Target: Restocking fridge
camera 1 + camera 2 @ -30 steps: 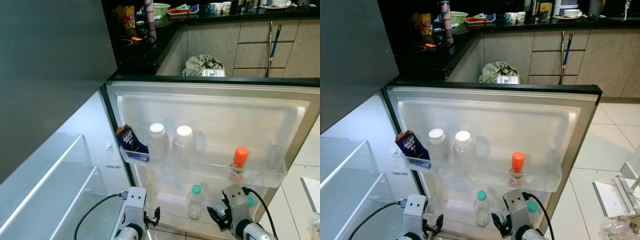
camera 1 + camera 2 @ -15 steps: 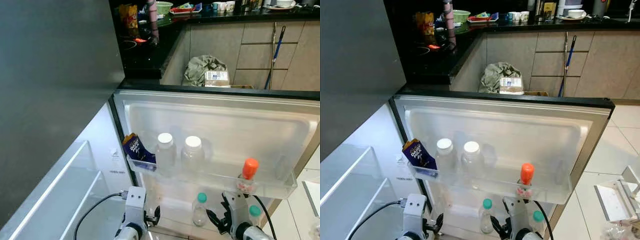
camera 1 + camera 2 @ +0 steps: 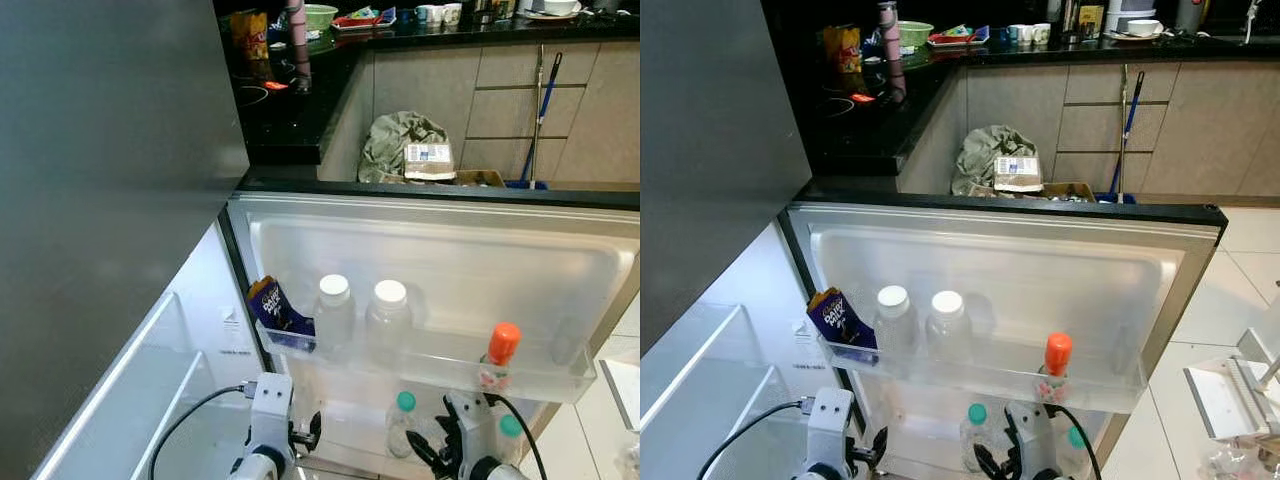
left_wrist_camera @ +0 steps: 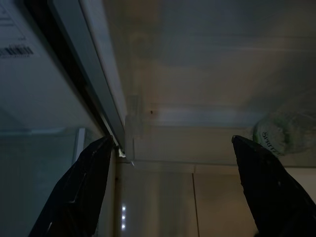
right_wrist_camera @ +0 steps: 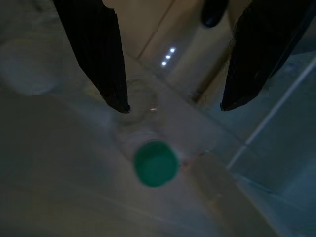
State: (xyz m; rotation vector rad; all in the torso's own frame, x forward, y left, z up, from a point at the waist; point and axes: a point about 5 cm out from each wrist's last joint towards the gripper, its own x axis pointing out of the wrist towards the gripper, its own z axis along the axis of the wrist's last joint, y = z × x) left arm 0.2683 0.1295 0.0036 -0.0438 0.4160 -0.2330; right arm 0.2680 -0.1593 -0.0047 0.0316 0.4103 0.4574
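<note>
The fridge door (image 3: 450, 240) stands open. Its upper door shelf (image 3: 545, 378) holds a purple chocolate pack (image 3: 270, 303), two white-capped bottles (image 3: 333, 310) (image 3: 389, 315) and an orange-capped bottle (image 3: 498, 355). On the lower door shelf stand two green-capped bottles (image 3: 403, 420) (image 3: 510, 428). My left gripper (image 4: 172, 143) is open, low by the door's hinge edge. My right gripper (image 5: 175, 105) is open just above a green cap (image 5: 156, 163), not touching it.
The lit fridge compartment with glass shelves (image 3: 140, 400) lies to the left under the grey upper door (image 3: 100, 150). Behind the door are a black counter (image 3: 290, 110), a cloth bundle with a box (image 3: 405, 145) and a mop (image 3: 535, 100). A white rack (image 3: 1230, 395) sits on the floor at right.
The camera has shifted, so the door sits lower and more to the right in the picture. Both grippers stay open at the lower door shelf; the right one shows lower.
</note>
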